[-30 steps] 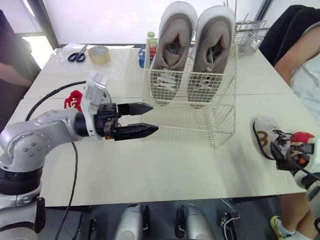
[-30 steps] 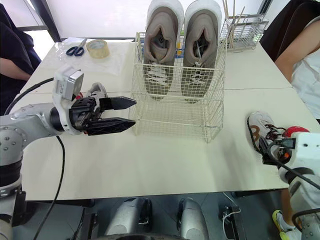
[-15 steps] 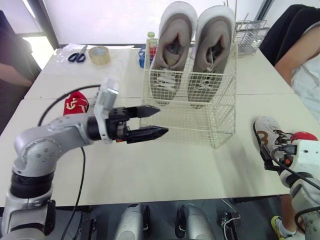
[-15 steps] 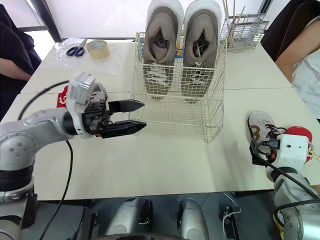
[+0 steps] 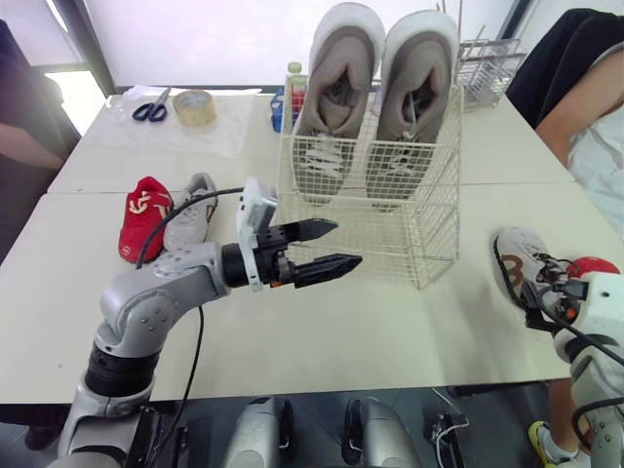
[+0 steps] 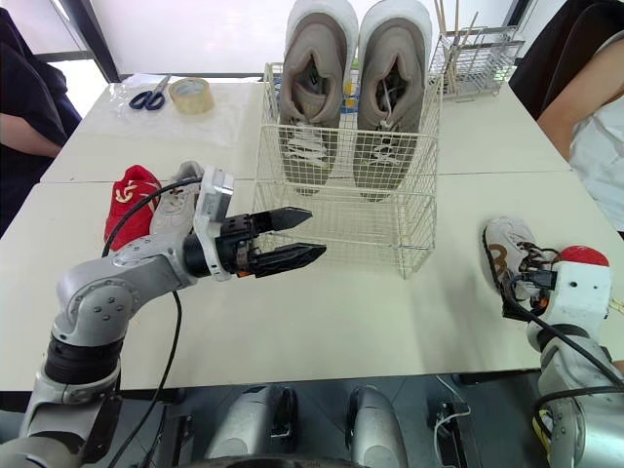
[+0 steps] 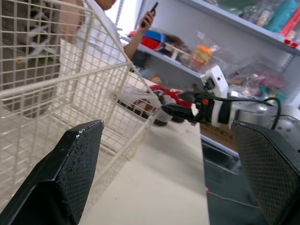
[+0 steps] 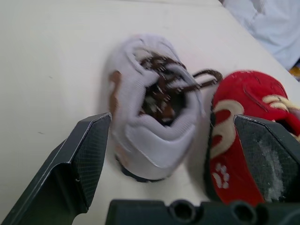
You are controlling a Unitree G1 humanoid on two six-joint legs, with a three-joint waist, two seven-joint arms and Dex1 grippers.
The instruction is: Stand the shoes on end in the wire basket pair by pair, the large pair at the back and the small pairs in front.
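Note:
The wire basket (image 5: 375, 229) stands mid-table, with the large grey pair (image 5: 336, 93) on end in its back part. My left gripper (image 5: 339, 250) hovers open and empty just off the basket's front left corner. To the left, a small red shoe (image 5: 143, 213) and a small grey shoe (image 5: 191, 207) lie side by side on the table. At the right edge lie a small white shoe with brown laces (image 8: 150, 108) and a second red shoe (image 8: 243, 117). My right gripper (image 8: 173, 124) is open just above these two, with one finger left of the white shoe and the other over the red one.
Scissors (image 5: 149, 109) and a tape roll (image 5: 194, 105) lie at the back left. Behind the basket on the right stands a wire rack (image 5: 487, 60). A person (image 5: 585, 107) sits at the right, another (image 5: 19, 127) at the left. A black cable (image 5: 185, 322) trails from my left arm.
My left gripper has swung to the right across the basket's front, still open, uncovering the red and grey shoes on the left. The right gripper has stayed over the shoes at the right.

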